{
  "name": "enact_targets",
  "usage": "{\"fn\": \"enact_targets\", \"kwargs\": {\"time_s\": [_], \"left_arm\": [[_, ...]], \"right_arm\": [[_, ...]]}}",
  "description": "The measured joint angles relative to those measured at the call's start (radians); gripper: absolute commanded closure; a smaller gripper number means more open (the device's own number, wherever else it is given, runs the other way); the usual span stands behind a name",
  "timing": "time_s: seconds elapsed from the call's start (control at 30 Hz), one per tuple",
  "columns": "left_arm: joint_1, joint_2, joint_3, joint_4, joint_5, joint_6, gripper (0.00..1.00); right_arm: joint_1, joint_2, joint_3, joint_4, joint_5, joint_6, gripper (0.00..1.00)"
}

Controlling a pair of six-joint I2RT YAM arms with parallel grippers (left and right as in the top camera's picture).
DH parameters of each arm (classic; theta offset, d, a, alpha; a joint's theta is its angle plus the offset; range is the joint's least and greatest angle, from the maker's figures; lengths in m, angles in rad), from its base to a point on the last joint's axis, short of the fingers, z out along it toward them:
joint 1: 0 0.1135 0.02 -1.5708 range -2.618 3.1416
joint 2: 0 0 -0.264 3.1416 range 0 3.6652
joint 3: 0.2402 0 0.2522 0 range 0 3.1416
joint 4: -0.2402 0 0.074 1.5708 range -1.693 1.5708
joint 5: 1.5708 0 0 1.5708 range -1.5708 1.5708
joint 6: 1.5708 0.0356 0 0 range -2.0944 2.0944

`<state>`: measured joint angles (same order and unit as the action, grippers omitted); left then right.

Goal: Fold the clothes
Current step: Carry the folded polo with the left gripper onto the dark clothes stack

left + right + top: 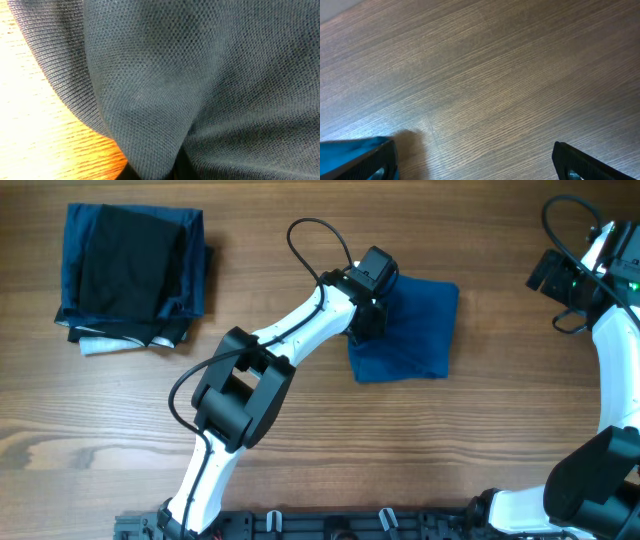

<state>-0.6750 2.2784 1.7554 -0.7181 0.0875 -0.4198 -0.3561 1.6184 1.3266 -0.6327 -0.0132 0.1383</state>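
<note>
Right of the table's (pixel 450 450) middle, we see the shirt (pixel 410 330) lying folded into a compact, roughly square packet, flat on the surface. On its left edge sits the left gripper (pixel 365 325), its white arm reaching in from the near side. Its jaws are clenched on the shirt. From the left wrist, blue knit fills nearly the whole view and gathers into creases that run to a pinch at the bottom middle. Bare table shows only at the left of that view. We cannot make out the fingers themselves there.

At the far right edge, well apart from the shirt, we find the right gripper (pixel 548 275). From its own wrist we see its two dark fingers (pixel 375 162) spread wide at the lower corners, released, with only the table's grain between them.

At the far left lies a stack (pixel 130 275) of dark navy and black garments. A white edge peeks out at its near-left corner. It lies well apart from both arms and from the shirt.
</note>
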Motion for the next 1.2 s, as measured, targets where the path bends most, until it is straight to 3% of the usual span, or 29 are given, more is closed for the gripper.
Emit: {"fn": "enact_targets", "kwargs": {"time_s": [0.3,0.57,1.0,1.2], "left_arm": [[-0.003,-0.056,0.007,-0.042,-0.129,0.056,0.96],[0.033,-0.253,0.007,-0.045,-0.174,0.109,0.96],[0.268,-0.391,0.007,0.124,-0.203,0.13,0.96],[0.452,-0.488,0.007,0.224,-0.203,0.082,0.96]], "right_arm": [[0.0,0.0,0.0,0.0,0.0,0.0,0.0],[0.0,0.0,0.0,0.0,0.0,0.0,0.0],[0.0,0.0,0.0,0.0,0.0,0.0,0.0],[0.0,0.0,0.0,0.0,0.0,0.0,0.0]]}}
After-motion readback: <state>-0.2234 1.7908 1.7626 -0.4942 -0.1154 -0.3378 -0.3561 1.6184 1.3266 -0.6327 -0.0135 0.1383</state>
